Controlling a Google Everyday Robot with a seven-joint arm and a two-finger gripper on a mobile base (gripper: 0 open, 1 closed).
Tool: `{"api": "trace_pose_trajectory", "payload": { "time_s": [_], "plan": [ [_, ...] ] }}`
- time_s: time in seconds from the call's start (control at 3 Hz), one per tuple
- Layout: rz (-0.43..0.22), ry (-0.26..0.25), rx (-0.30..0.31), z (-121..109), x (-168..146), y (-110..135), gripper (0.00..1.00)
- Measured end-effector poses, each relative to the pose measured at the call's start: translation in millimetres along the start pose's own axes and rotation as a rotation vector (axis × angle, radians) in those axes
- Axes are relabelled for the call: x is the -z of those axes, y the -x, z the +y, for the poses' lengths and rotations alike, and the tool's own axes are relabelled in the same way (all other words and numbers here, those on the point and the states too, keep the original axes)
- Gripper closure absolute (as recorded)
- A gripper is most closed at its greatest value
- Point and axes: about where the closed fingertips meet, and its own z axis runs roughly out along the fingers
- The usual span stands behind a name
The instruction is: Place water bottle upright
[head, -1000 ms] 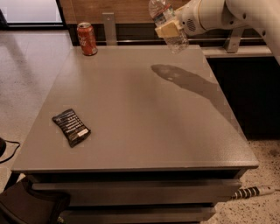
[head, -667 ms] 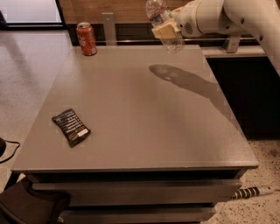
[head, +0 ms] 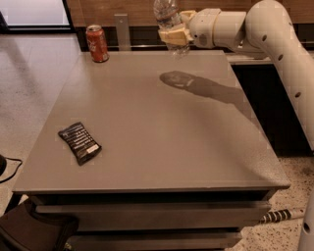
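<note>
Water bottle [head: 166, 13] clamped tight in gripper [head: 174, 35], up in the air over far edge of table [head: 157, 147], probably about upright.

Even, moderate indoor light falls from overhead on the grey surface [head: 147, 137], which looks matte and shows no glare. The claw [head: 172, 37], closed around the water bottle [head: 166, 12] above the far edge, throws a soft-edged dark shadow [head: 196, 86] onto the surface below it, trailing right under the arm [head: 274, 29]. A washed-out bright patch [head: 34, 12] glows at top left, and the pale floor [head: 29, 73] beneath it is lit. The clear bottle catches pale highlights. The soda can [head: 97, 43] and black snack packet [head: 80, 142] cast only thin shadows. The space below the surface's front edge is dim. Flat tones look faintly blocky.
</note>
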Motion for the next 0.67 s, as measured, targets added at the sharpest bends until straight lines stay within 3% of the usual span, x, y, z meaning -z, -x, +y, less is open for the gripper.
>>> {"api": "trace_pose_trajectory", "payload": {
  "time_s": [0.33, 0.67],
  "plan": [
    [-0.05, 0.032, -0.001, 5, -5, 4, 1.0],
    [-0.049, 0.037, -0.038, 17, -2, 7, 1.0]
  ]
}}
